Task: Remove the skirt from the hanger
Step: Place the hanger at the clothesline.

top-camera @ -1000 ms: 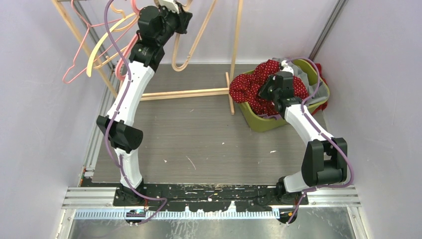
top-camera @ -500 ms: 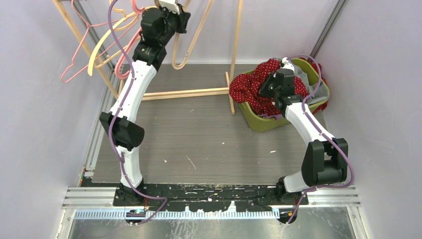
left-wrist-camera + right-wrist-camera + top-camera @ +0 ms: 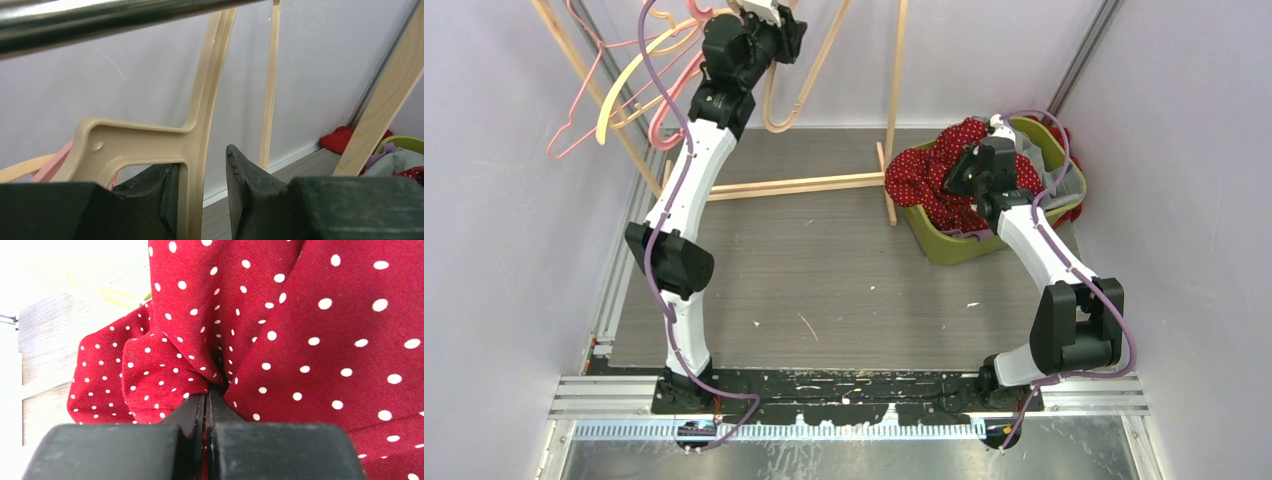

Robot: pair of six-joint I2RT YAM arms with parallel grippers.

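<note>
Top external shows you the table (image 3: 824,280) first, then the wooden rack (image 3: 794,187) at its far left, which carries the hangers up where the left arm can reach them. At the far right sits the green basket (image 3: 944,250), the likely drop place. The red dotted skirt (image 3: 924,170) is heaped in it and spills over its near-left rim, right up to the rack's foot. So, as things lie, the skirt looks to be off its hanger.

The bare beige hanger (image 3: 140,142) hangs just below the metal rail (image 3: 100,17). Your left gripper (image 3: 200,160) straddles its neck at a narrow opening. The plastic lies against one finger and a gap shows before the other, so it steadies the hanger and does not clamp it.

Your right gripper (image 3: 206,395) has its jaws pressed together on a fold of the skirt, low over the basket. That pinch is probably there to set the cloth down. What remains, I judge, is letting it go.
</note>
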